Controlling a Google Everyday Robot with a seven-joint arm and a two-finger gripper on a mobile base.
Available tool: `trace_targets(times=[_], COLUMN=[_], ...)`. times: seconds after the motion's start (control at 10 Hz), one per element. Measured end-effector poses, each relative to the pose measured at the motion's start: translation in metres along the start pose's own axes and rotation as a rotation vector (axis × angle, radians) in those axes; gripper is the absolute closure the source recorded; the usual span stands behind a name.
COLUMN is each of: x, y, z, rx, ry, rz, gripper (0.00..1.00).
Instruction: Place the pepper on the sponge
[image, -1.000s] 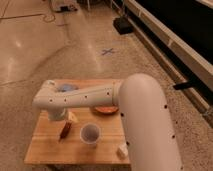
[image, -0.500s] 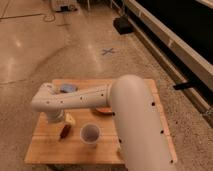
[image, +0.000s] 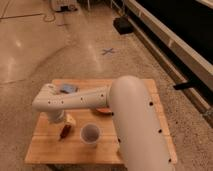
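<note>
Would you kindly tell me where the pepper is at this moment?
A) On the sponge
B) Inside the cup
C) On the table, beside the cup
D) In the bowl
C: the pepper lies on the wooden table, just to the picture-left of the cup. It is well apart from the sponge near the far edge, and the gripper is close above it.
</note>
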Motion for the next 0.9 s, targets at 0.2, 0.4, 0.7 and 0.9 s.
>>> trace_targets(times=[0.2,0.4,0.7,0.9], x=[0.0010,0.0014,0.0012,0.0069], y=[0.0004,0.0001,0.0001,0.0038], z=[0.0027,0.0050,0.0105,0.0039], rx=[0.000,-0.001,-0.004,-0.017], ry=[-0.005,-0.007,-0.019,-0.013], rz=[0.002,0.002,-0.002,-0.006], gripper=[0.20,0.34,0.51,0.52])
